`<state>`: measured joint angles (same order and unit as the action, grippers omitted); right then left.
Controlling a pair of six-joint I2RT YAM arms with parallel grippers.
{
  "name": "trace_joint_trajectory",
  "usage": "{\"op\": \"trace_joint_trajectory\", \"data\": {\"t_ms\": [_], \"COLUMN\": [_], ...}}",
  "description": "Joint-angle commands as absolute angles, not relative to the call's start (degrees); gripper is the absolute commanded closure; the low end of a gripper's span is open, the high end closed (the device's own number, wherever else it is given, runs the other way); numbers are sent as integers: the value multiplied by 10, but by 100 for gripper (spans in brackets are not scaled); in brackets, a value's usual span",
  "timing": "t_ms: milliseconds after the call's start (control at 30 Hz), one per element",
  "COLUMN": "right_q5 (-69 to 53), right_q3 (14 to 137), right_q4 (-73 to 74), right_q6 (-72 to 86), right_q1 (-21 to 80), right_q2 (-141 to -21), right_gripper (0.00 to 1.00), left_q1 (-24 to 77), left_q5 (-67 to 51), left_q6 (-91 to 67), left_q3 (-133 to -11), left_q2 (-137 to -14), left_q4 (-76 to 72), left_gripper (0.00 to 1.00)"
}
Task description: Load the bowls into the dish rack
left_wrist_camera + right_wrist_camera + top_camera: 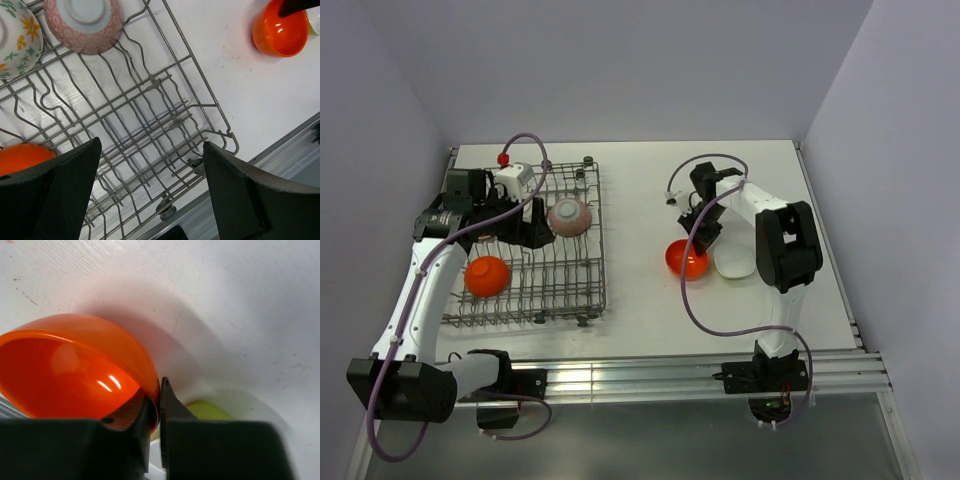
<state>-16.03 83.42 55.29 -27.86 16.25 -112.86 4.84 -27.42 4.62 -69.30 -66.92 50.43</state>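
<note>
Top view: rack (560, 290) sits on the left of the table (650, 190). It holds a pink bowl (569, 215) at the far side and a racked orange bowl (487, 275) at its left edge. Left hand (525, 228) hangs over the rack's far-left part. To the right, well apart from the rack, the right hand (698, 238) is down on a loose orange bowl (685, 260). A white bowl (735, 262) lies just beside it on the right.

Left wrist view: the left hand is spread wide with nothing between its fingers, and bare tines lie below it. The pink bowl rests upside down, probably so it leans on the tines. A floral bowl (15, 35) sits just left of it.

Right wrist view: the right hand is pressed together on the loose orange bowl's rim, one finger inside and one outside. A rim pinch likely suits a bowl too wide to span. The white bowl's green side shows behind. The bowl seems tilted, and whether it is off the table I cannot tell.
</note>
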Motion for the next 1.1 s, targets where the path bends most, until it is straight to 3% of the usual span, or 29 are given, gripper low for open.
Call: {"op": "trace_joint_trajectory", "data": {"t_ms": [0, 200, 433, 733, 1067], "right_q5": [-171, -254, -360, -380, -356], "right_q3": [830, 852, 938, 1008, 989], "right_q4": [528, 479, 425, 325, 291], "right_q6": [-262, -176, -43, 98, 134], "right_q1": [161, 156, 157, 167, 264], "right_q2": [-1109, -1023, -953, -943, -939], "right_gripper": [100, 100, 100, 100, 100], "left_q1": [50, 49, 47, 44, 63], "left_q5": [-292, -292, -370, -515, -514], "left_q6": [18, -58, -100, -199, -313], "left_q3": [-693, -704, -782, -803, -727], "left_q2": [-652, -656, -695, -688, -693], "left_q4": [463, 429, 424, 311, 165], "left_gripper": [12, 8, 1, 0, 3]}}
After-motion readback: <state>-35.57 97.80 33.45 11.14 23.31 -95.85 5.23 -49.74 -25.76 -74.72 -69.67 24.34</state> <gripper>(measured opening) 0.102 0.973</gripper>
